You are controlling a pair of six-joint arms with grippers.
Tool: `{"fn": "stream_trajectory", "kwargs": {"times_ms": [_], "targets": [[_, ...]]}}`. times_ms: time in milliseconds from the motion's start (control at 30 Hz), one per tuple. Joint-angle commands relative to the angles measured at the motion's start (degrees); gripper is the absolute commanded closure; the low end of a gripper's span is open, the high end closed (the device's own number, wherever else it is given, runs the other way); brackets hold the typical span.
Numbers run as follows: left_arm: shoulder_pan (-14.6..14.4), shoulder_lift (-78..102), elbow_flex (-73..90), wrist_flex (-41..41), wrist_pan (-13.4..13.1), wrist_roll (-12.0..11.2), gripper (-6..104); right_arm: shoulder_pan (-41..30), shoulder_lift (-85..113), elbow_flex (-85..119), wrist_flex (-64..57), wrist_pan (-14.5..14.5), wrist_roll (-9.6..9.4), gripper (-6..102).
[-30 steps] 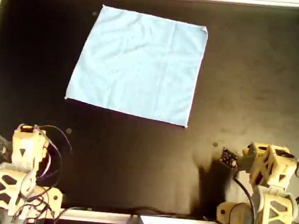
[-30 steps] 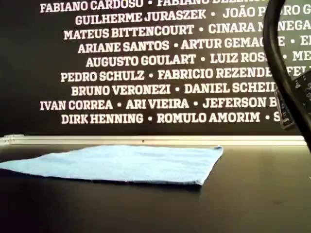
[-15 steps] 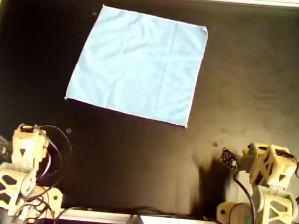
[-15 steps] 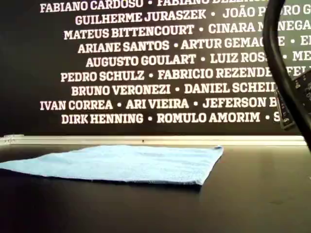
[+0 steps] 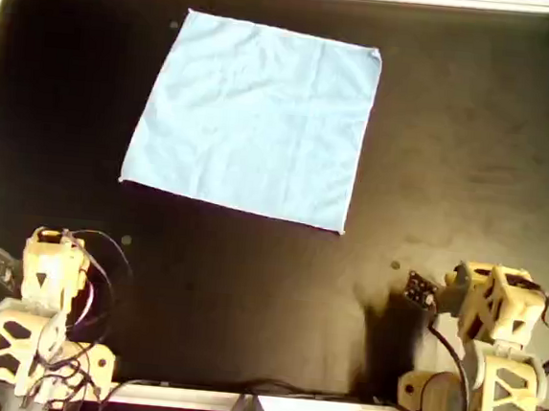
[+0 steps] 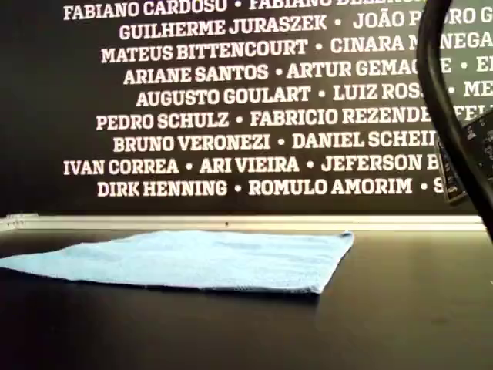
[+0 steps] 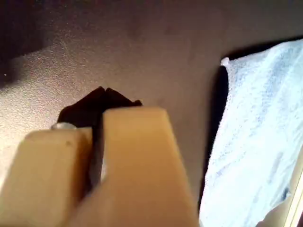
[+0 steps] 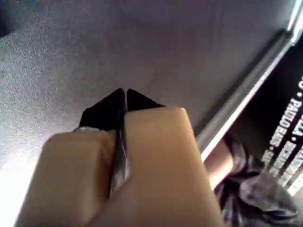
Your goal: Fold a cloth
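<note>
Evidently nothing is changing across the last second: you are keeping both arms parked at the overhead view's lower edge, the left gripper (image 7: 102,97) and right gripper (image 8: 124,97) showing closed, empty jaws, while the cloth (image 5: 253,117) is lying flat, unfolded, on the surface (image 5: 473,136), well apart from both, so folding is not yet starting.

In your left wrist view, the thin light-blue fabric cloth (image 7: 255,142) is cut off by the picture's edge, so you see only part of it. In your exterior view, the white names printed on the black back wall (image 6: 231,116) run out of frame, and a black cable (image 6: 451,131) blocks some letters. Both wrist views are soft and blurred close up. In your overhead view, the 2 tan arm bases (image 5: 32,338) are cropped at the bottom edge.
</note>
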Motion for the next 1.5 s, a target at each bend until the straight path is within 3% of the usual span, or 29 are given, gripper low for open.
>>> {"fn": "stream_trajectory", "kwargs": {"times_ms": [0,167,567,700,767,1000,1133,1267,1467], "targets": [[0.7,0.0,-0.4,-0.1,0.3,-0.4,98,0.2,1.8,0.7,0.7,-0.6,0.26,97],[1.1,0.0,-0.4,-0.1,-0.3,0.4,98,0.2,1.8,0.7,0.7,-0.6,0.26,97],[0.5,0.4,-0.6,-1.3,0.4,-0.5,97,0.2,1.9,0.6,-0.6,-0.6,0.35,97],[0.4,0.5,-0.7,-1.6,0.9,-0.6,96,0.2,2.0,0.5,-3.2,-0.7,0.35,91],[0.4,0.5,-0.8,-1.6,2.9,-0.6,92,0.2,2.0,0.4,-5.7,-0.7,0.35,84],[0.5,0.4,-1.7,-1.6,14.8,-0.4,63,0.3,2.0,-0.7,-9.2,-0.7,0.35,57],[0.9,0.4,-3.8,-1.6,18.4,-0.4,45,0.3,2.0,-5.7,-9.2,-1.8,0.35,44],[1.3,0.3,-8.9,-1.6,18.8,-0.4,30,0.3,2.0,-13.5,-9.2,-7.5,0.44,40],[1.3,0.2,-14.2,-1.6,18.8,-0.4,15,0.3,1.8,-19.2,-9.2,-25.8,0.53,39]]}}
